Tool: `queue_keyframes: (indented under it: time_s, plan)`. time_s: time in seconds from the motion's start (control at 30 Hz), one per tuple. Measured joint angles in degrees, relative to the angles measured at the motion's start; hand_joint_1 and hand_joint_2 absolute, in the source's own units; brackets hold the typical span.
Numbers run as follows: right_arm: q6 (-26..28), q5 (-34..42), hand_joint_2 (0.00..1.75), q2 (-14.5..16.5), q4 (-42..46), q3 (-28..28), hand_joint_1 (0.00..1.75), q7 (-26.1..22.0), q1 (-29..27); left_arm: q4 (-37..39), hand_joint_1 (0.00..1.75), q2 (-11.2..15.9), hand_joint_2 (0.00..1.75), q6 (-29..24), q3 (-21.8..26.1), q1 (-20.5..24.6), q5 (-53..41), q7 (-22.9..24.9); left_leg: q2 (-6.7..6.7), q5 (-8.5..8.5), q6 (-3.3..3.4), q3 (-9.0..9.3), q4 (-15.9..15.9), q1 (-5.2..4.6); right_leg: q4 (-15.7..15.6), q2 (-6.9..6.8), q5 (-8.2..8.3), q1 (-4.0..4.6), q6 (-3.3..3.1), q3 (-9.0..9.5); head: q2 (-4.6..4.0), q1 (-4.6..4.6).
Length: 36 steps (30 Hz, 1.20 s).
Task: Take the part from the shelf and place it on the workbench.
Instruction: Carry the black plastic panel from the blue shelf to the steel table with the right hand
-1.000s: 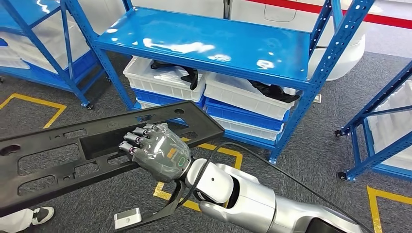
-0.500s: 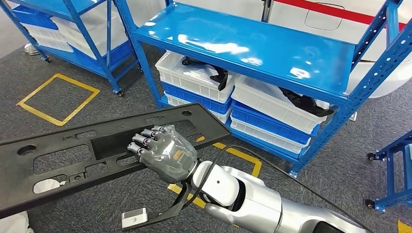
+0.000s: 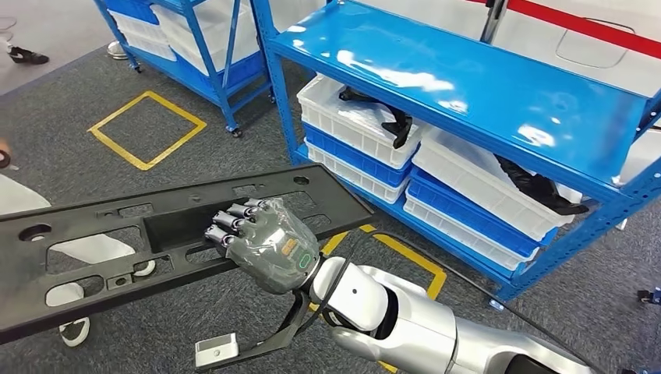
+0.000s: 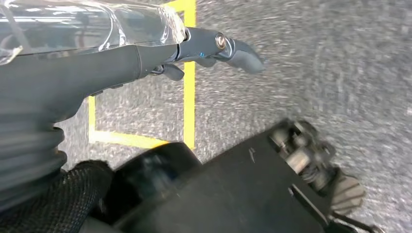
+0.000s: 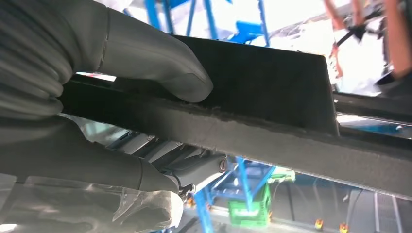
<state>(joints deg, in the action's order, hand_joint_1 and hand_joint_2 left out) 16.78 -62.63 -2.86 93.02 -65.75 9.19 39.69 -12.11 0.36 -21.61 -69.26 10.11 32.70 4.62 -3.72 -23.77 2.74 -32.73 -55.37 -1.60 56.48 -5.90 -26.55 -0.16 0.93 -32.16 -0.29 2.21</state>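
A long flat black plastic panel with rectangular cut-outs [image 3: 156,234] stretches across the lower left of the head view, off the shelf and carried above the grey carpeted floor [image 3: 70,93]; its left end runs out of the picture. Through its openings show a person's white trouser leg and shoe [image 3: 74,331]. A yellow taped square [image 3: 148,128] marks the floor further back.

The right hand [image 3: 261,241], wrapped in clear film over grey, grips the panel's near edge toward its right end, dark fingers [image 3: 230,222] curled over the top face. In the right wrist view the thick grey thumb [image 5: 160,68] presses against the panel's opposite face.

The left hand [image 4: 145,53] hangs over the carpet beside a yellow floor line, fingers stretched out and holding nothing.

To the right stands a blue steel shelf rack [image 3: 483,86] with a glossy bare deck. Beneath it sit stacked white and blue plastic bins [image 3: 366,148] holding black parts [image 3: 390,117].
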Motion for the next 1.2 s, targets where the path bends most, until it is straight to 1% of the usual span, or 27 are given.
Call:
queue_keyframes:
  time_s: [0.03,0.07,0.17,0.3,0.33,0.37,0.4,0.47,0.5,0.53,0.6,0.63,0.67,0.73,0.77,0.8,0.83,0.87,0.9,0.93,0.97,1.0,1.03,1.07,1.13,1.17,1.2]
  plan:
    - [-0.39,0.45,1.75,-0.08,0.14,0.0,1.75,0.0,-0.03,-0.01,0.0,0.05,1.75,0.01,0.0,-0.01,0.05,0.01,0.79,0.14,0.15,0.1,0.4,0.16,-0.06,-0.68,-0.13,0.08,0.25,0.03,0.01,-0.02]
    - [-0.91,0.88,1.75,-0.15,0.22,-0.01,1.75,0.0,-0.04,-0.01,0.0,0.05,1.75,-0.02,0.01,-0.04,0.15,0.01,1.57,0.41,0.27,0.23,0.79,0.33,0.21,-0.44,-0.53,0.05,0.47,0.06,0.0,-0.05]
    - [-1.87,1.52,1.75,-0.32,0.42,-0.02,1.75,0.01,0.03,-0.02,0.0,0.07,1.75,-0.08,0.02,-0.03,0.37,0.14,3.06,1.02,0.77,0.78,1.63,0.82,3.98,3.35,-3.15,-0.2,0.82,-1.19,0.01,-0.11]
    - [-2.28,1.81,1.75,-0.5,0.44,-0.03,1.75,0.0,0.02,-0.02,0.0,0.08,1.75,0.06,0.02,0.07,0.29,0.31,3.78,1.06,0.91,0.83,1.64,0.87,8.39,4.79,-5.15,-0.23,0.83,-3.25,0.0,-0.29]
    - [-2.6,2.1,1.75,-0.74,0.44,-0.05,1.75,-0.01,-0.01,-0.02,0.0,0.07,1.75,0.21,0.02,0.13,0.12,0.42,4.85,1.05,0.92,0.87,1.58,0.91,10.95,5.22,-5.45,-0.26,0.92,-4.74,0.0,-0.35]
    - [-2.87,2.33,1.75,-0.98,0.45,-0.07,1.75,0.01,0.0,-0.02,0.0,0.06,1.75,0.35,0.02,0.2,-0.04,0.54,6.13,1.01,0.9,0.93,1.47,0.99,12.09,5.62,-4.91,-0.34,1.05,-5.61,0.0,-0.39]
    - [-3.04,2.45,1.75,-1.2,0.46,-0.07,1.75,0.05,0.07,-0.02,0.0,0.05,1.75,0.45,0.02,0.3,-0.22,0.66,7.49,0.92,0.79,0.99,1.28,1.12,10.97,6.12,-3.28,-0.51,1.24,-5.44,0.0,-0.39]
    - [-3.08,2.03,1.75,-1.46,0.53,-0.05,1.75,0.25,0.36,-0.02,0.0,0.06,1.75,0.5,0.02,0.57,-0.47,0.79,9.73,0.55,0.24,0.76,0.57,1.32,4.39,8.74,0.32,-1.16,1.62,-2.87,0.0,-0.43]
    - [-3.02,1.48,1.75,-1.56,0.6,-0.03,1.75,0.39,0.47,-0.02,0.0,0.07,1.75,0.49,0.02,0.7,-0.56,0.78,10.49,0.43,-0.12,0.44,0.24,1.43,1.8,9.97,1.14,-1.37,1.64,-1.76,0.0,-0.44]
    - [-2.98,0.87,1.75,-1.67,0.66,-0.03,1.75,0.55,0.53,-0.02,0.0,0.08,1.75,0.48,0.02,0.77,-0.63,0.73,11.13,0.41,-0.47,0.06,0.05,1.51,0.68,10.78,1.2,-1.41,1.49,-1.31,0.0,-0.44]
    - [-2.89,-0.13,1.75,-1.78,0.74,-0.03,1.75,0.8,0.66,-0.02,0.0,0.13,1.75,0.44,0.03,0.77,-0.72,0.62,12.28,0.6,-1.07,-0.53,0.06,1.8,0.55,9.9,1.15,-1.22,0.81,-1.35,0.0,-0.45]
    - [-2.84,-0.4,1.75,-1.78,0.76,-0.03,1.75,0.84,0.82,-0.03,0.0,0.14,1.75,0.4,0.03,0.73,-0.71,0.58,11.64,0.47,-1.34,-0.78,-0.23,1.77,0.48,9.2,1.2,-1.22,0.46,-1.31,0.0,-0.42]
    - [-2.78,-0.58,1.75,-1.76,0.8,-0.02,1.75,0.84,1.05,-0.04,0.0,0.14,1.75,0.37,0.04,0.73,-0.7,0.56,10.16,-0.1,-1.63,-1.41,-1.38,1.72,0.41,8.45,1.22,-1.27,0.14,-1.24,0.0,-0.32]
    - [-2.76,-0.88,1.75,-1.76,0.87,-0.01,1.75,0.73,1.51,-0.07,0.0,0.15,1.75,0.33,0.08,0.86,-0.67,0.48,6.3,-2.84,-2.24,-4.28,-7.29,1.64,0.34,6.94,1.09,-1.22,-0.35,-1.04,0.0,-0.09]
    - [-2.79,-1.03,1.75,-1.78,0.88,-0.01,1.75,0.65,1.63,-0.07,0.0,0.16,1.75,0.34,0.11,0.98,-0.66,0.42,5.28,-4.56,-2.48,-6.35,-11.49,1.74,0.35,6.09,0.96,-1.13,-0.53,-0.96,-0.01,0.0]
    - [-2.86,-1.25,1.75,-1.78,0.88,-0.05,1.75,0.47,1.69,-0.08,0.0,0.17,1.75,0.35,0.15,1.13,-0.65,0.35,5.0,-5.82,-2.62,-8.08,-15.16,1.83,0.35,5.23,0.85,-1.04,-0.64,-0.86,-0.01,0.01]
    - [-2.93,-1.42,1.75,-1.73,0.88,-0.12,1.75,0.29,1.7,-0.09,0.0,0.17,1.75,0.38,0.18,1.24,-0.66,0.31,4.93,-6.23,-2.65,-8.98,-17.23,1.88,0.35,4.36,0.71,-0.97,-0.71,-0.72,-0.01,0.01]
    - [-3.0,-1.56,1.75,-1.68,0.88,-0.2,1.75,0.1,1.7,-0.1,0.0,0.17,1.75,0.39,0.19,1.27,-0.66,0.29,4.89,-5.6,-2.56,-8.71,-17.02,1.87,0.35,3.61,0.58,-0.89,-0.74,-0.55,-0.01,0.02]
    - [-3.06,-1.68,1.75,-1.58,0.88,-0.27,1.75,-0.04,1.71,-0.11,0.0,0.17,1.75,0.4,0.19,1.21,-0.66,0.35,4.63,-3.99,-2.33,-7.24,-14.37,1.81,0.34,2.88,0.42,-0.8,-0.72,-0.33,-0.01,0.02]
    - [-3.09,-1.69,1.75,-1.46,0.88,-0.32,1.75,-0.09,1.74,-0.11,0.0,0.19,1.75,0.41,0.19,1.05,-0.67,0.43,3.71,-1.93,-1.93,-5.05,-10.1,1.6,0.32,2.2,0.25,-0.7,-0.68,-0.09,-0.01,0.02]
    - [-3.12,-1.68,1.75,-1.35,0.88,-0.34,1.75,-0.08,1.77,-0.1,0.0,0.23,1.75,0.4,0.18,0.85,-0.67,0.55,2.15,-0.49,-1.47,-2.94,-5.95,1.14,0.25,1.57,0.11,-0.57,-0.61,0.13,-0.01,0.01]
    - [-3.1,-1.62,1.75,-1.25,0.88,-0.35,1.75,-0.06,1.79,-0.1,0.0,0.32,1.75,0.4,0.17,0.65,-0.68,0.69,0.79,0.48,-0.98,-1.35,-2.48,0.63,0.19,0.94,0.0,-0.42,-0.49,0.24,-0.01,0.03]
    - [-3.06,-1.56,1.75,-1.19,0.87,-0.36,1.75,-0.04,1.78,-0.09,0.0,0.44,1.75,0.4,0.17,0.51,-0.67,0.78,-0.21,0.74,-0.58,-0.61,-0.58,0.15,0.12,0.33,-0.1,-0.28,-0.32,0.29,0.0,0.04]
    - [-3.01,-1.52,1.75,-1.16,0.85,-0.38,1.75,-0.03,1.75,-0.09,0.0,0.54,1.75,0.4,0.17,0.43,-0.68,0.86,-0.31,0.48,-0.33,-0.56,0.0,-0.19,0.02,-0.36,-0.18,-0.18,-0.11,0.31,0.0,0.05]
    - [-2.93,-1.53,1.75,-1.07,0.8,-0.43,1.75,-0.08,1.69,-0.09,0.0,0.61,1.75,0.4,0.17,0.38,-0.68,0.89,1.26,0.76,0.12,-0.6,0.57,-0.04,0.01,-1.33,-0.54,-0.16,0.45,0.48,0.0,0.06]
    - [-2.9,-1.57,1.75,-0.98,0.78,-0.45,1.75,-0.1,1.67,-0.09,0.0,0.6,1.75,0.4,0.17,0.36,-0.69,0.91,2.1,0.96,0.38,-0.42,0.85,0.18,0.7,-0.53,-1.14,-0.21,0.68,0.37,-0.01,0.05]
    - [-2.86,-1.61,1.75,-0.9,0.78,-0.46,1.75,-0.12,1.68,-0.09,0.0,0.6,1.75,0.41,0.18,0.38,-0.69,0.95,2.83,1.17,0.68,-0.17,1.13,0.41,2.46,0.97,-2.24,-0.26,0.86,-0.25,0.0,0.01]
